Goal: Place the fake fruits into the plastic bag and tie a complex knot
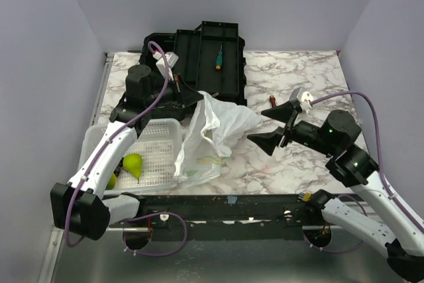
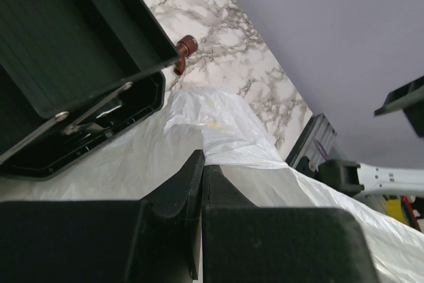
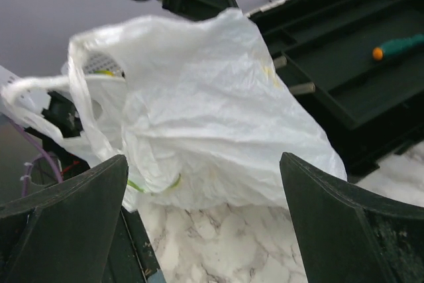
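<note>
The left gripper [image 1: 191, 97], in the upper middle of the overhead view, is pressing its fingers [image 2: 192, 183] tightly together on a fold of the plastic bag [image 1: 213, 130], pinching the thin white film and holding that edge up off the table. The right gripper [image 1: 275, 128], right of centre, is hovering with its jaws spread wide, facing the bag from just beside it and touching nothing. The bag is hanging from the pinch and slumping toward the lower middle of the frame, crumpled, with one loop handle [image 3: 40, 87] drooping free at the left of the right wrist view. No clear open mouth is showing. Two fake fruits [image 1: 132, 164], glossy yellow-green, are lying in a white perforated basket [image 1: 165, 125] at the lower left, partly under the left arm, so nothing appears to be bagged yet. Judging from this, the main risk is the slick film sliding out of the narrow pinch, or tearing if the right gripper is pulling against it. The right jaws could also be closing on both layers at once, sealing the mouth instead of opening it. Reaching the fruits looks awkward too, since the bag and the left arm are standing between the right gripper and the basket. A black tool tray [image 1: 212, 57] holding a green-handled screwdriver [image 1: 218, 57] is sitting just behind the bag and could snag it.
</note>
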